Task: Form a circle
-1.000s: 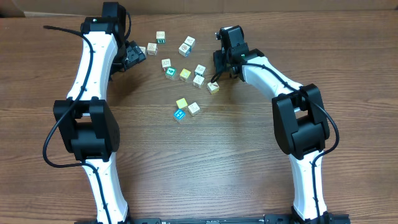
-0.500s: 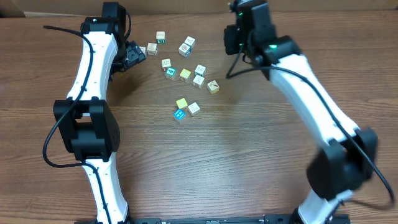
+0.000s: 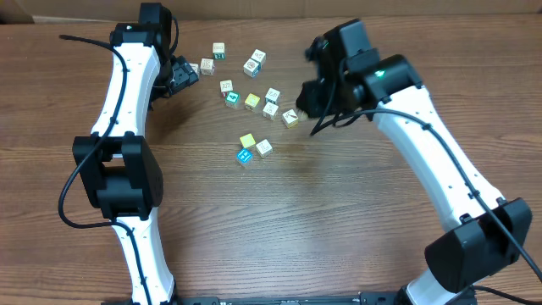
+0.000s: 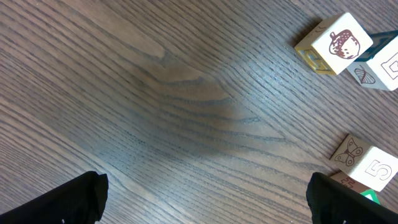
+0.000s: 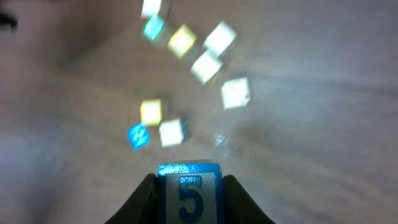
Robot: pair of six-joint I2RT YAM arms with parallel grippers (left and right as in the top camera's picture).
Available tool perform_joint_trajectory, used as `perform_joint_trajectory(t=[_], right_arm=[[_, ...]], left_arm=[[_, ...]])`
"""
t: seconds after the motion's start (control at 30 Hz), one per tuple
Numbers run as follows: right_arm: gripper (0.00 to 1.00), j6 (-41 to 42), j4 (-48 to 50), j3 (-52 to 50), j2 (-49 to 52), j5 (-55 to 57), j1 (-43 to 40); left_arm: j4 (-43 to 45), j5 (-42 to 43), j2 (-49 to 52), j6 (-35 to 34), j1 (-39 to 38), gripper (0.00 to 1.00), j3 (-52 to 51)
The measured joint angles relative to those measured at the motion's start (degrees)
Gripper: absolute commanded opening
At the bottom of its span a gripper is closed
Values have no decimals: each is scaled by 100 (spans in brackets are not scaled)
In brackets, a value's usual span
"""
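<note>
right arm raised over the scatter, one cube in its gripper

overhead view. the right gripper [image 3: 309, 100], low beside the cluster a second ago, has swung up toward the far edge and back, and now hangs raised at the cluster's right side. about a dozen loose cubes [image 3: 270, 109] lie on the surface [image 3: 339, 220] just as they lay before, scattered and in no ring. the left gripper [image 3: 182, 76] has not moved and sits near the upper-left cubes.

left wrist view. its fingertips [image 4: 81, 199] stand wide apart at the lower corners of the frame with nothing between them. an acorn cube [image 4: 336, 45] and a butterfly cube [image 4: 364, 163] lie ahead to the right, untouched.

right wrist view. the picture is smeared by motion. the two fingers are clamped on either side of a blue-topped cube [image 5: 188, 186] printed with a "5", and the scatter lies ahead and below it.

reading. only the arm has changed place, not the pieces, so this looks like a carry. the held cube awaits a spot, and the circle is barely begun.
</note>
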Motion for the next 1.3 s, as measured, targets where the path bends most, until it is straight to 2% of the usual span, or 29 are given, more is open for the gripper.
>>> perform_joint_trajectory(t=[0.17, 0.37, 0.53, 0.7, 0.97, 1.1, 1.3], right_arm=[[28, 79, -234, -295, 0, -87, 501], [28, 245, 57, -953, 0, -127, 1021], [25, 638, 964, -1805, 4, -85, 1419], [25, 1093, 2083, -2594, 15, 431, 1733], [26, 1331, 3198, -3233, 17, 1163, 1961], [31, 1377, 3659, -3445, 17, 1285, 1961], [31, 1408, 4159, -3696, 17, 1427, 1961]], left_arm=[[0, 0, 0, 0, 0, 99, 0], [0, 0, 2, 0, 0, 100, 0], [0, 0, 0, 0, 0, 100, 0], [0, 0, 0, 0, 0, 100, 0], [-2, 0, 0, 0, 0, 100, 0], [0, 0, 0, 0, 0, 100, 0], [0, 0, 0, 0, 0, 99, 0]])
